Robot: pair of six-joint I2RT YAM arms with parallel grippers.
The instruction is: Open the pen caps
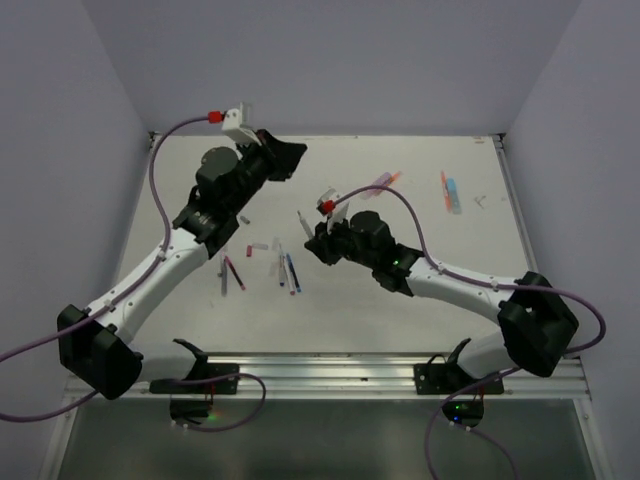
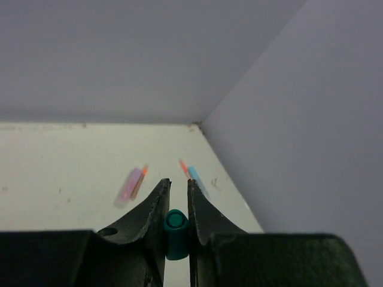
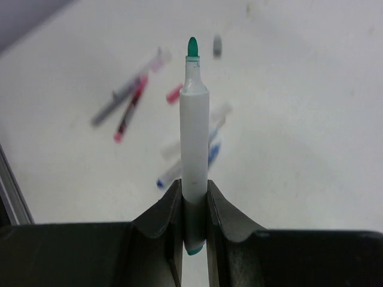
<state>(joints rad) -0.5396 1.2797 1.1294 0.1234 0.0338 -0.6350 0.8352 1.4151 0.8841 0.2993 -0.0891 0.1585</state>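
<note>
The level left gripper (image 2: 178,186) pinches a stubby teal cap (image 2: 176,234); the down-tilted right gripper (image 3: 194,190) clamps a slim white, teal-tipped marker (image 3: 194,131).

A robot lab cell: white table (image 1: 380,300) boxed by plain grey walls (image 1: 350,60)
</note>
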